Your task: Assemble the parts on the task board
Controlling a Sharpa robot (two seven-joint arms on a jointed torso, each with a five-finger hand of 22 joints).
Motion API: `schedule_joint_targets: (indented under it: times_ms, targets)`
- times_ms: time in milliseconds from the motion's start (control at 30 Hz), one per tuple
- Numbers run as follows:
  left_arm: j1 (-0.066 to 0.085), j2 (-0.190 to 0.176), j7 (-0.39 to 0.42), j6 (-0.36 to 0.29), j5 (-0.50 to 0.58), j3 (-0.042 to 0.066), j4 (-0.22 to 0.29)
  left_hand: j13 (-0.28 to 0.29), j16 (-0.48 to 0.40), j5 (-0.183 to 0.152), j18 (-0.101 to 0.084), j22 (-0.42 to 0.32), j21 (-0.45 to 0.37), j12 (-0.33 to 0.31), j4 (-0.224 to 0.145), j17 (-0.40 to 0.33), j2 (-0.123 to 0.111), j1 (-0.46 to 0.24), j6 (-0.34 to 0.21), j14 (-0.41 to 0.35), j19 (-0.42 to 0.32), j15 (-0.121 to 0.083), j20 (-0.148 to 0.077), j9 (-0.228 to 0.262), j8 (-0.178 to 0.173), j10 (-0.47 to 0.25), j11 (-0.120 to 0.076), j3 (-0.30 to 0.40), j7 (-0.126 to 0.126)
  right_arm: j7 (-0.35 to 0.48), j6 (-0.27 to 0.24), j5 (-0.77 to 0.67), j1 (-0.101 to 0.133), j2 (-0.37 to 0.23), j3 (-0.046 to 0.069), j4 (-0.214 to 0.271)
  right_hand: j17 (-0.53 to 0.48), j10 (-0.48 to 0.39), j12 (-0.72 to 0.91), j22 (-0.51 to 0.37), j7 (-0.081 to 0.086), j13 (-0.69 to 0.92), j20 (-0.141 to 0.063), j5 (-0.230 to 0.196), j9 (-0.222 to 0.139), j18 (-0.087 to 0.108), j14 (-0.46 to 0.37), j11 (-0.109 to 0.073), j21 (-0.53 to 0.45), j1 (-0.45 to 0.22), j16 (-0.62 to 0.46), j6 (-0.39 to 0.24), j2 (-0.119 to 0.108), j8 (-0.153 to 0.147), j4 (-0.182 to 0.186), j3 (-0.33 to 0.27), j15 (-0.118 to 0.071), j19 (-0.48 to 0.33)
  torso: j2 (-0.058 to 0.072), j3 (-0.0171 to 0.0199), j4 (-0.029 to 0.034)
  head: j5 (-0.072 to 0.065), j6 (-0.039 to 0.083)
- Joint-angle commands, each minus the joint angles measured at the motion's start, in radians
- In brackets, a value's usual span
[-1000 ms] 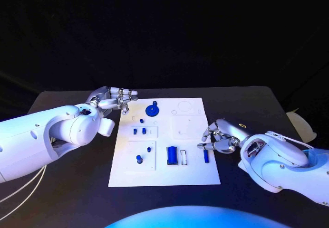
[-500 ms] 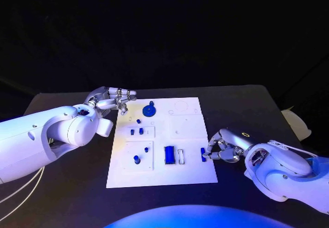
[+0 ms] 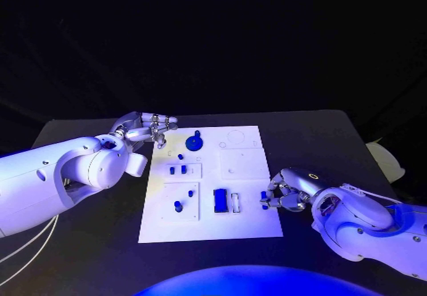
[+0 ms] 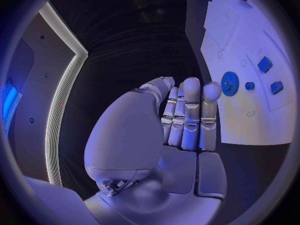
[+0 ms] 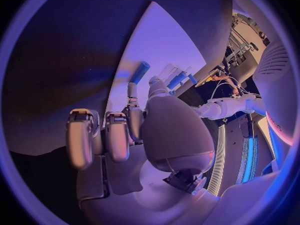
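The white task board (image 3: 249,228) lies in the middle of the black table. On it are a blue gear (image 3: 195,143), five small blue pieces (image 3: 178,169), a blue rectangular block (image 3: 219,201) and a blue peg (image 3: 264,198) at its right edge. My right hand (image 3: 286,195) sits at that edge, its fingertips around the peg, which pokes out past the fingers (image 5: 130,97) as a blue peg (image 5: 139,72). My left hand (image 3: 144,131) hovers at the board's far left corner, holding nothing. Its fingers (image 4: 190,115) lie straight, with the gear (image 4: 230,83) just beyond them.
A pale object (image 3: 384,159) sits off the table's right edge. Bare black table (image 3: 320,142) surrounds the board on all sides. My left forearm (image 3: 80,169) covers the table's left part.
My right hand has dropped toward the near side along the board's right edge and its fingertips are now around the blue peg. The left hand has stayed put.
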Motion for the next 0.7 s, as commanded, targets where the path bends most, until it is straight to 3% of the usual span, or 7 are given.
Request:
schedule_joint_targets:
  times_ms: [33, 467, 700]
  targets:
    - [0.001, 0.001, 0.011, 0.018, 0.006, 0.001, 0.003, 0.002, -0.004, -0.002, 0.018, -0.001, -0.006, 0.004, 0.001, 0.0, 0.006, -0.002, -0.006, -0.003, -0.005, 0.0, 0.004, -0.002, 0.004, -0.006, -0.002, -0.003, 0.001, -0.013, 0.008, -0.017, -0.003, 0.012, 0.0, -0.011, 0.183, 0.006, -0.004, 0.237, 0.001, -0.041, 0.004, 0.006, -0.001, -0.017, 0.086, 0.0, 0.002, -0.008, 0.006, 0.007, 0.002, -0.006, 0.004, -0.001, 0.006, 0.066, 0.0, 0.0006, 0.0004, 0.002, -0.001]
    - [0.001, -0.002, 0.009, 0.021, 0.006, 0.0, 0.005, 0.002, -0.004, -0.002, 0.018, -0.001, -0.006, 0.004, 0.001, 0.0, 0.007, -0.001, -0.006, -0.003, -0.005, 0.0, 0.004, -0.002, 0.004, -0.006, -0.002, -0.003, 0.0, -0.018, 0.053, -0.034, -0.011, 0.046, -0.001, -0.049, 0.181, 0.005, -0.007, 0.236, -0.002, -0.043, 0.003, 0.006, -0.001, -0.016, 0.086, -0.002, -0.003, -0.005, 0.004, 0.012, 0.003, -0.006, 0.001, -0.002, 0.005, 0.064, 0.0, 0.0009, -0.0008, 0.007, -0.003]
    - [0.001, -0.004, 0.007, 0.022, 0.006, 0.0, 0.006, 0.002, -0.004, -0.002, 0.018, -0.001, -0.006, 0.004, 0.001, 0.0, 0.007, -0.001, -0.006, -0.003, -0.005, 0.0, 0.004, -0.002, 0.004, -0.006, -0.002, -0.003, 0.0, -0.021, 0.103, -0.091, -0.018, 0.062, -0.001, -0.058, 0.177, 0.002, -0.015, 0.233, -0.009, -0.045, -0.001, -0.046, 0.001, -0.014, 0.085, -0.008, -0.011, 0.035, 0.002, 0.03, -0.01, -0.002, -0.014, -0.012, 0.0, 0.06, 0.001, 0.0013, 0.0003, 0.008, -0.006]
